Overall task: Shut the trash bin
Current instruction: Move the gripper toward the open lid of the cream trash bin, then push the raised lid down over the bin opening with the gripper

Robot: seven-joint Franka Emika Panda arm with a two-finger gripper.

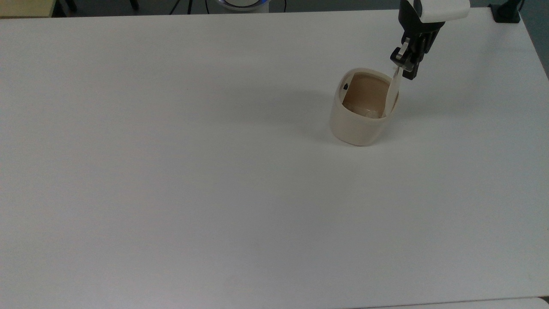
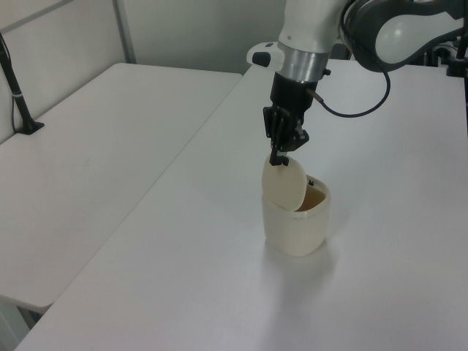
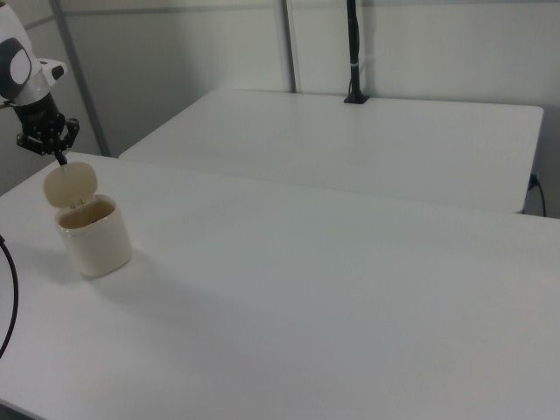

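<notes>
- The bin [image 1: 358, 113] stands upright on the white counter [image 1: 171, 171], in the top view's right part, closer to the far edge than to the near edge, and well apart from every corner
- In the left view the bin [image 2: 295, 219] is about in the middle of the counter [image 2: 183, 292]; in the right view the bin [image 3: 93, 234] is near the right view's left edge of the counter [image 3: 306, 297]
- The bin is open: the lid [image 1: 392, 92] stands almost upright on the hinge side, which is the top view's right side of the bin, and the brownish inside shows
- In the left view the lid [image 2: 284, 181] shows its flat cream face toward the camera; in the right view the lid [image 3: 70, 185] rises above the rim at the back
- A small black button [image 1: 345, 86] sits on the rim opposite the hinge, on the top view's left side of the bin
- The pincer [image 1: 405, 71] is at the upper edge of the lid and points downward; its black tip seems to touch the lid top, on the outer side
- In the left view the pincer [image 2: 278, 155] is just over the lid top; in the right view the pincer [image 3: 59, 158] is also at the lid top
- The pincer is clenched
- A second white counter [image 2: 88, 161] stands beside, with a black pole [image 2: 18, 99] on it
</notes>
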